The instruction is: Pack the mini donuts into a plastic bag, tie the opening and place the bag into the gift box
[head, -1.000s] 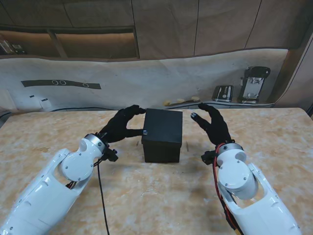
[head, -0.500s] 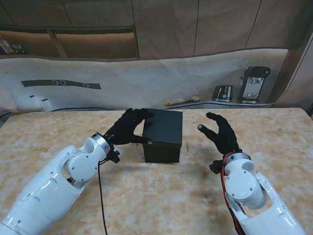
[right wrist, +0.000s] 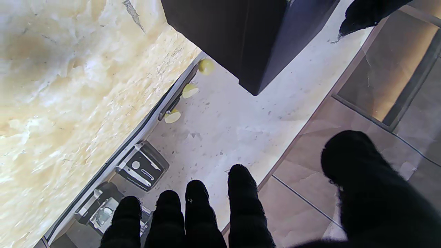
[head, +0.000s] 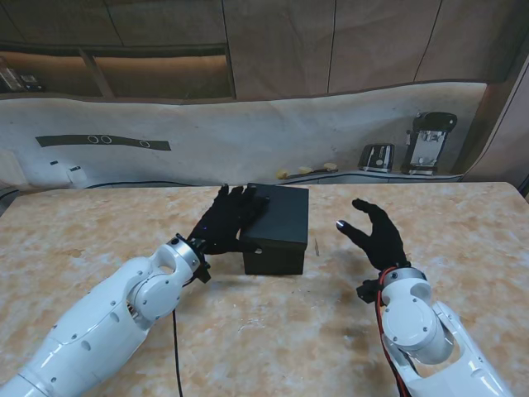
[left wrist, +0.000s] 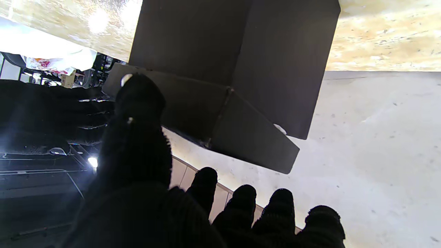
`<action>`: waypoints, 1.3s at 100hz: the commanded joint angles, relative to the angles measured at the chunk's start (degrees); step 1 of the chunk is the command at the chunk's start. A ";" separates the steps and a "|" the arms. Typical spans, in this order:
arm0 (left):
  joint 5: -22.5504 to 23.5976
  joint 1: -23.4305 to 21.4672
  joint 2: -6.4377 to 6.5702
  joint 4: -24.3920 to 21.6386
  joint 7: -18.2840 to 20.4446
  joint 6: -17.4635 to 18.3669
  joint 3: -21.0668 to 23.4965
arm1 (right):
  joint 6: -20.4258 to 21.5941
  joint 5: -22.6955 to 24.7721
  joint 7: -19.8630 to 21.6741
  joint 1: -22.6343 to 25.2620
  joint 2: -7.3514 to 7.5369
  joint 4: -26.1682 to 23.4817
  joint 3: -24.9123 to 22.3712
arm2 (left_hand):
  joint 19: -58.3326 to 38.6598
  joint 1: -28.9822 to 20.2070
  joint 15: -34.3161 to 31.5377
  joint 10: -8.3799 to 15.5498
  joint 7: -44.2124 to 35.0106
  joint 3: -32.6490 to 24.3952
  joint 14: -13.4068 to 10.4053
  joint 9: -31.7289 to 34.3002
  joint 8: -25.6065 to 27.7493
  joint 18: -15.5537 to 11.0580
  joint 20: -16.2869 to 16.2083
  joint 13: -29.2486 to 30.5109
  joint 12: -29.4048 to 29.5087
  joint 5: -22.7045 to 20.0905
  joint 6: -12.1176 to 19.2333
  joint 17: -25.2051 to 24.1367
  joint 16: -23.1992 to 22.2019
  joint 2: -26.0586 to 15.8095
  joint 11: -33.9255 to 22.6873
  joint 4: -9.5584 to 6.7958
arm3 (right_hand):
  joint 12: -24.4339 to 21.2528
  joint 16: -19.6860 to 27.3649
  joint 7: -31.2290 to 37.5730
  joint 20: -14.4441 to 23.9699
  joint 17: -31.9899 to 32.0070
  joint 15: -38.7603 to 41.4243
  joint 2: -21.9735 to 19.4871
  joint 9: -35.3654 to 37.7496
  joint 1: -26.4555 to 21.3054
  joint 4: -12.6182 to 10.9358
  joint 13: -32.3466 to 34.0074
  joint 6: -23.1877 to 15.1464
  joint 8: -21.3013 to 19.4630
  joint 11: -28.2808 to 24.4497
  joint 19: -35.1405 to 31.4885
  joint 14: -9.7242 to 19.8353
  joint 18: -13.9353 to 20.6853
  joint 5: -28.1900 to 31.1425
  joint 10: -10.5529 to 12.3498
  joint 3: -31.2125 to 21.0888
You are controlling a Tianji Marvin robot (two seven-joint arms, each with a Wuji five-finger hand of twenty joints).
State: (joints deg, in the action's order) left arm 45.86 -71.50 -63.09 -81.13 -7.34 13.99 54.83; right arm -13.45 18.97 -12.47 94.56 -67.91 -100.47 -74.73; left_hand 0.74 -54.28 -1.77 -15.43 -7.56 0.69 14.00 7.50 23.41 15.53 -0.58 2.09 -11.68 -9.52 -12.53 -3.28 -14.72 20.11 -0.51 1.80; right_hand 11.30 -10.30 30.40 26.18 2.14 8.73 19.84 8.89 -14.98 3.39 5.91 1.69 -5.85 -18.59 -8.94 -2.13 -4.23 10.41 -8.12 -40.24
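While gloved left hand (head: 227, 217) touches it, matte black cuboid gift box (head: 277, 227) — marbled table (head: 273, 331).

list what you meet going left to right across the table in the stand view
left hand → black gift box → right hand

**Even light from the stand, harsh contrast at the wrists**

The stand view is evenly lit and sharp; the surface (head: 273, 331) shows soft sheen and the black box (head: 277, 227) casts only a faint shadow. In the left wrist view glare blows out the upper left, a lamp flares at lower left, and the left robot hand (left wrist: 144, 193) is a featureless silhouette. The right wrist view is bright and washed out at left.
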 commanded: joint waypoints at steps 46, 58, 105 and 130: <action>0.74 2.56 0.11 1.55 2.59 0.08 -2.01 | -0.17 -0.26 1.15 1.41 -0.12 -0.20 0.17 | 1.20 -3.59 1.71 -1.36 2.59 -2.10 1.10 -2.44 1.85 2.78 1.19 -1.50 1.66 2.14 0.84 -1.00 2.54 2.23 1.14 -2.27 | -0.59 -1.04 0.19 -0.51 0.50 0.25 2.51 1.05 0.23 -0.64 0.49 -0.43 0.26 0.87 1.25 2.13 0.64 -2.87 1.10 -1.59; 1.23 2.54 0.01 1.58 1.85 -0.93 -2.17 | -0.58 -0.27 1.24 1.52 -0.12 -0.22 0.23 | -0.21 -4.88 0.44 -1.69 1.12 -2.41 1.46 -2.30 4.41 3.01 -1.32 -1.61 -0.89 2.24 0.09 -1.02 -0.40 2.11 0.36 -2.04 | -0.58 -1.09 0.26 -0.49 0.47 0.47 2.53 1.06 0.06 -0.65 0.50 -0.40 0.34 0.85 1.24 2.08 0.69 -2.91 1.12 -1.71; 0.27 4.38 -0.37 3.71 1.60 -2.32 -3.92 | -1.97 -0.84 1.40 1.67 -0.21 -0.40 0.49 | -2.26 -5.81 -2.07 -1.07 -2.36 -3.63 1.72 -1.93 4.88 2.63 -11.89 -1.61 -10.05 1.75 -1.37 -1.24 -11.64 -0.96 -1.92 -1.55 | -0.55 -1.22 0.45 0.08 0.58 1.24 2.58 1.11 -0.26 -0.66 0.79 -0.49 0.57 0.80 0.68 1.98 0.54 -3.21 1.26 -2.06; -0.13 4.37 -0.52 3.31 1.43 -2.94 -3.44 | -2.55 -0.90 1.53 1.97 -0.21 -0.57 0.54 | -2.91 -7.55 -2.03 -1.10 -3.07 -1.79 1.56 -1.90 3.97 2.35 -14.49 -1.58 -11.68 1.54 -1.70 -1.44 -12.81 -4.92 -1.99 -0.85 | -0.56 -1.28 0.68 0.49 0.76 1.55 2.44 1.08 -0.52 -0.66 0.73 -0.56 0.60 0.83 0.29 1.91 0.46 -3.09 1.30 -1.97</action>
State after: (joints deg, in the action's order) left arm 45.87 -67.36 -63.43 -77.30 -6.41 11.60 50.78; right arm -15.75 18.16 -11.85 95.80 -67.84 -100.66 -74.42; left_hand -2.05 -57.65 -3.36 -16.36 -8.98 1.56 15.42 7.43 28.25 17.74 -13.81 1.97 -22.55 -9.52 -13.45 -3.75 -26.41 20.84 -2.16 1.41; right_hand 11.26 -10.31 30.44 26.17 2.14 9.60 20.84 8.89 -15.13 3.39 5.93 1.70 -5.85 -18.59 -8.88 -2.12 -4.31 8.32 -8.12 -41.72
